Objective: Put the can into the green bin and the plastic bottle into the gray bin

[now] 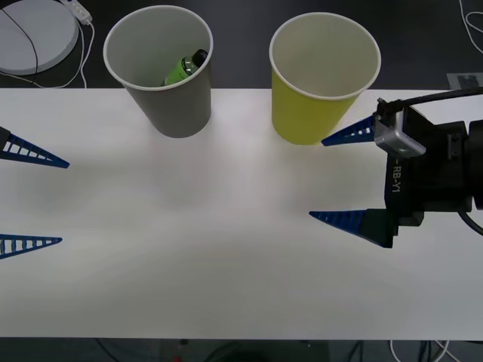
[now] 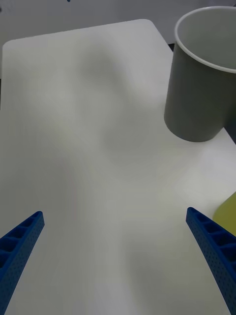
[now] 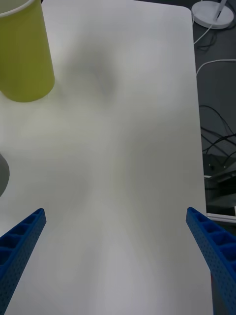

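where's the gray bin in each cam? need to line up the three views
Front view: gray bin at the table's far edge, left of the green bin, plastic bottle inside it.
Right wrist view: it stands ahead of the open right gripper.
Left wrist view: a gray sliver at the frame edge.
Shared landmark: the green bin.

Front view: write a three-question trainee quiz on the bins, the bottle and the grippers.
1. True or false: the plastic bottle lies inside the gray bin.
2. Which bin stands nearer the right gripper? A) gray bin B) green bin
3. Fill in: the left gripper has its fingers ___.

Key: 1 true; 2 B; 3 open.
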Controlling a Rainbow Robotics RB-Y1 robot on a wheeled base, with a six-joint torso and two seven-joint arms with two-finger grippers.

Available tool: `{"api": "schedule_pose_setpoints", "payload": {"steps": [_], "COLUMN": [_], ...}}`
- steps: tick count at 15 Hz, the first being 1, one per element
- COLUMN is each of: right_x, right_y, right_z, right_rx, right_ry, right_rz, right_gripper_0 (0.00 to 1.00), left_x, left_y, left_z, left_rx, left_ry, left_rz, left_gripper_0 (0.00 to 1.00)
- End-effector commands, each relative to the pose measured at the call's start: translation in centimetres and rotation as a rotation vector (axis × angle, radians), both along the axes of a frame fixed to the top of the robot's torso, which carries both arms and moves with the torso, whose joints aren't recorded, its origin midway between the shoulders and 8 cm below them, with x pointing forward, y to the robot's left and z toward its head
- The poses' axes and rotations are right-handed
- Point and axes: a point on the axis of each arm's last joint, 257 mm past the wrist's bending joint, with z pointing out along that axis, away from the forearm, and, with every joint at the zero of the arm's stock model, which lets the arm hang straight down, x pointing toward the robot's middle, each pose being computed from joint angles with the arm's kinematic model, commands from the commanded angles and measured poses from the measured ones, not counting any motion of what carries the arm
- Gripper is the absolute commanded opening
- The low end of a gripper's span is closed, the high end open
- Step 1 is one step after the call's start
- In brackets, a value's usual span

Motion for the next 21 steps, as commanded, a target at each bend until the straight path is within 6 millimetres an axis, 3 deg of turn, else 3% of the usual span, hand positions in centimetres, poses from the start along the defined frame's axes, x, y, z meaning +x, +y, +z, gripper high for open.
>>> {"api": "schedule_pose_setpoints", "payload": {"steps": [1, 8, 15, 21], "right_x": [-0.6, -2.0, -2.9, -3.1], "right_y": [-1.2, -3.6, -5.2, -6.1], "right_z": [-0.7, -2.2, -4.0, -4.4], "right_rx": [-0.006, -0.059, -0.076, -0.070], "right_ry": [-0.002, -0.068, -0.023, -0.004], "right_rz": [0.038, 0.095, 0.074, 0.079], "right_gripper_0": [1.00, 1.00, 1.00, 1.00], "left_x": [0.0, 0.0, 0.0, 0.0], "left_y": [0.0, 0.0, 0.0, 0.0], "left_z": [0.0, 0.0, 0.0, 0.0], "left_rx": [0.000, 0.000, 0.000, 0.000], "left_ry": [0.000, 0.000, 0.000, 0.000], "left_rz": [0.000, 0.000, 0.000, 0.000], "left_gripper_0": [1.00, 1.00, 1.00, 1.00]}}
